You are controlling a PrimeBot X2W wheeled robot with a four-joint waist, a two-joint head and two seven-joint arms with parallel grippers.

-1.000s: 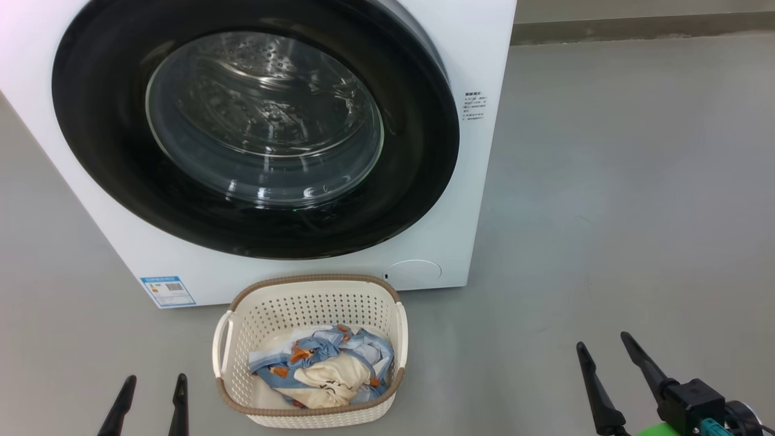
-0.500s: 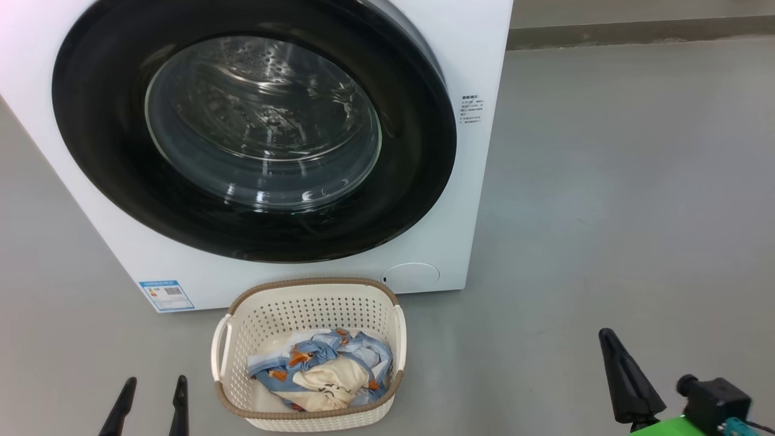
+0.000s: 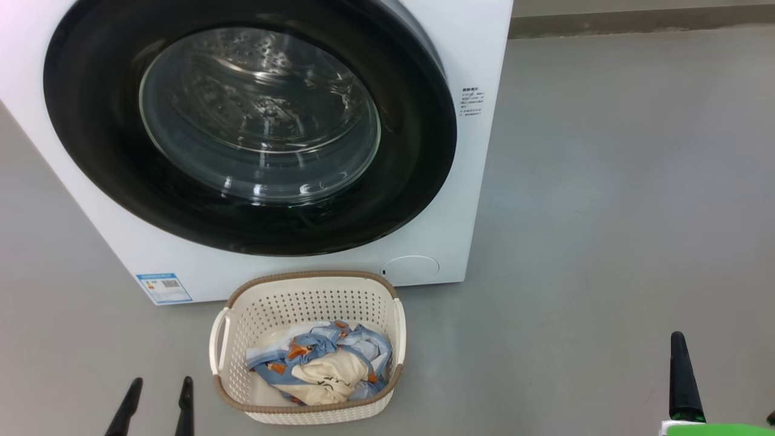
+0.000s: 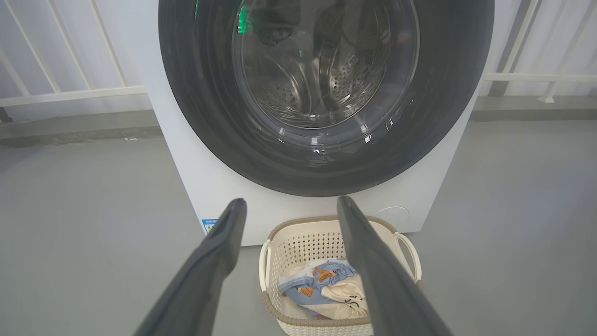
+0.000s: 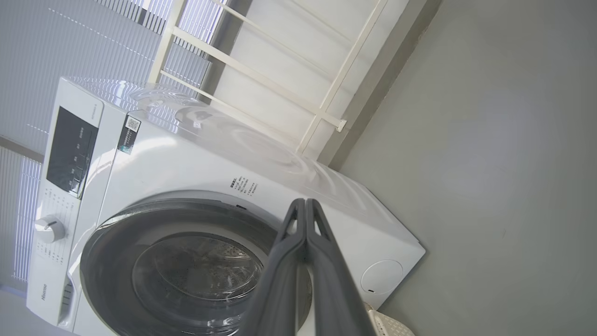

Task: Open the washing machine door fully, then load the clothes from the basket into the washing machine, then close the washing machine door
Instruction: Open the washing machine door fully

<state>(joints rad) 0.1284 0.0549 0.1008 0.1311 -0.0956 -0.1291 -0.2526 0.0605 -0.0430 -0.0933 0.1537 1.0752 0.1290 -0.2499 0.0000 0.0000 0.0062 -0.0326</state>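
The washing machine door has a glossy black face around a smooth, clear glass window with bright reflections. Behind the window the drum appears as shiny perforated metal, and the washing machine casing is smooth, glossy white. The basket is matt perforated plastic with a finely textured rim, the clothes are soft, creased, matt cloth, the floor is smooth and matt, and the left gripper and right gripper have matt dark fingers of undetermined material.
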